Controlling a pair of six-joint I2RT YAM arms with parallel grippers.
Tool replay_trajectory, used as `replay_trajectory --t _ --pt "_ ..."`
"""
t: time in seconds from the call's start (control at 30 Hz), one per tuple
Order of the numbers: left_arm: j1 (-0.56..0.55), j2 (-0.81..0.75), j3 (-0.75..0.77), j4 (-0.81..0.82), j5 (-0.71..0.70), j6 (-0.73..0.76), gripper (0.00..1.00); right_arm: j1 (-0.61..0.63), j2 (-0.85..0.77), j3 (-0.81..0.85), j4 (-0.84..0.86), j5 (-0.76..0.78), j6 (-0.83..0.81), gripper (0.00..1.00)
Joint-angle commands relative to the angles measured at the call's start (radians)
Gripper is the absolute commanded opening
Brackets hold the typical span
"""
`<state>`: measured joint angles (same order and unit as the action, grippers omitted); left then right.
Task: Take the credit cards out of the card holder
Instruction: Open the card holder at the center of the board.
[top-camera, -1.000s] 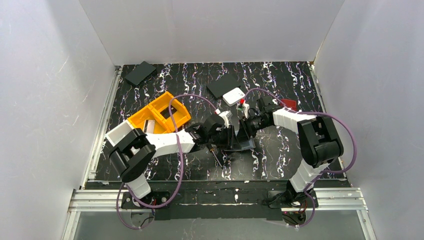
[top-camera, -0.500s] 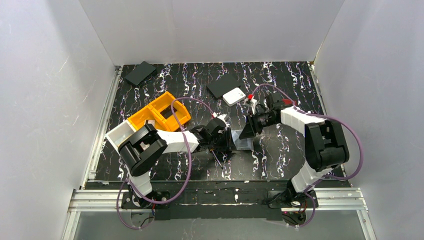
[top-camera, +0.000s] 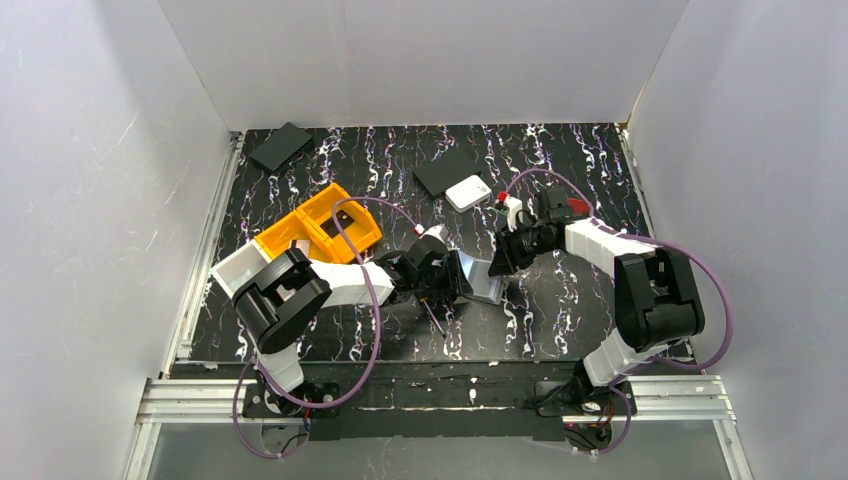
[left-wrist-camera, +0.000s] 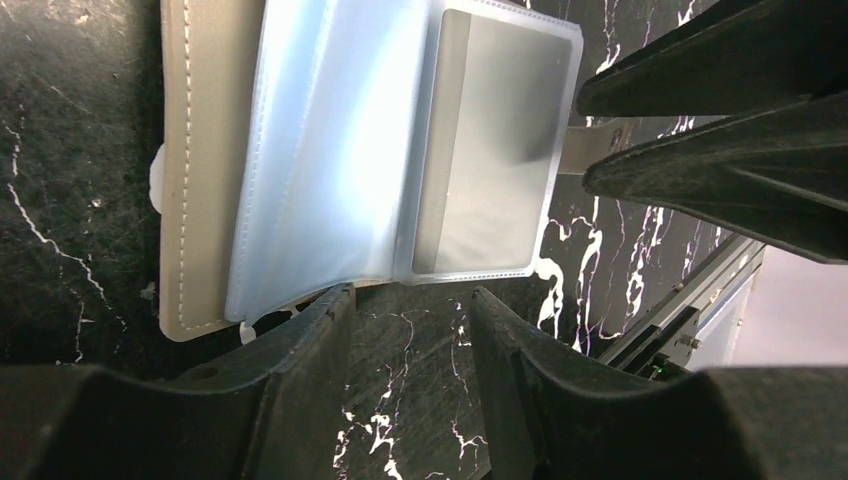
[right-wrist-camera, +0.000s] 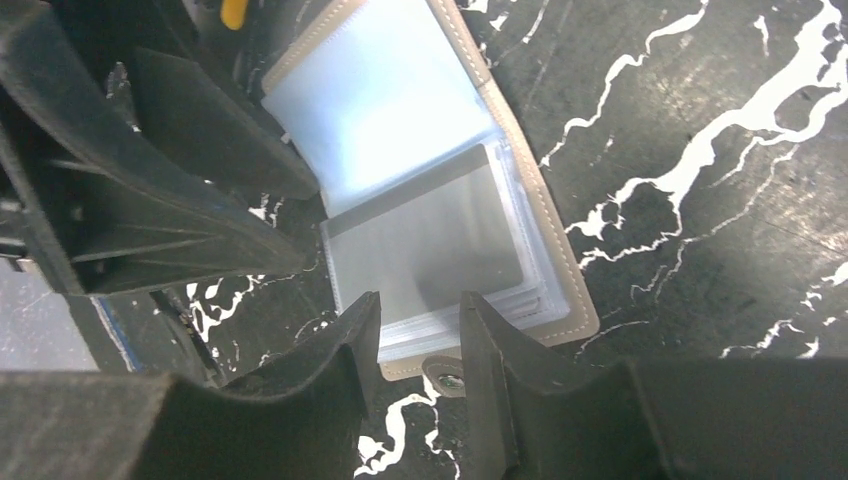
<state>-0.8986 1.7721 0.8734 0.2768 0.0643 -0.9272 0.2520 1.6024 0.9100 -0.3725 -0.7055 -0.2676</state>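
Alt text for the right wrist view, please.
An open card holder lies on the black marbled table, a grey card in its clear sleeve. The right gripper's fingers flank its snap tab; the left gripper's open fingers sit at frame left.

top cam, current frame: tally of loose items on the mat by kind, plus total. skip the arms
Flat black rectangles: 2
White square box: 1
Orange bin: 1
Card holder: 1
Screwdriver: 1
Total: 6 in clear view; anything mostly hidden is not counted.
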Motion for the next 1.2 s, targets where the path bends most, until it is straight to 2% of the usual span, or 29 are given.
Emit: replay_trajectory --t 0.0,0.37,0.6,0.87,1.17 --pt "0.012 -0.042 0.019 -0.029 -0.027 0.027 0.47 -0.007 -0.004 -0.012 0.033 0.068 0.020 0.43" --pt "0.020 -0.026 0.067 -0.030 0.063 0.164 0.70 -0.016 0.034 -0.013 0.046 -0.011 0.052 0.43" --pt "0.021 0.030 0.123 -0.036 0.106 0.229 0.71 -0.040 0.047 -0.013 0.064 -0.088 0.090 0.43" --pt "0.021 0.072 0.181 -0.130 0.064 0.316 0.72 -0.072 0.046 -0.003 0.068 -0.164 0.105 0.44" --pt "0.021 -0.038 0.152 -0.143 0.062 0.350 0.72 -0.104 -0.028 -0.010 0.028 -0.126 0.020 0.43"
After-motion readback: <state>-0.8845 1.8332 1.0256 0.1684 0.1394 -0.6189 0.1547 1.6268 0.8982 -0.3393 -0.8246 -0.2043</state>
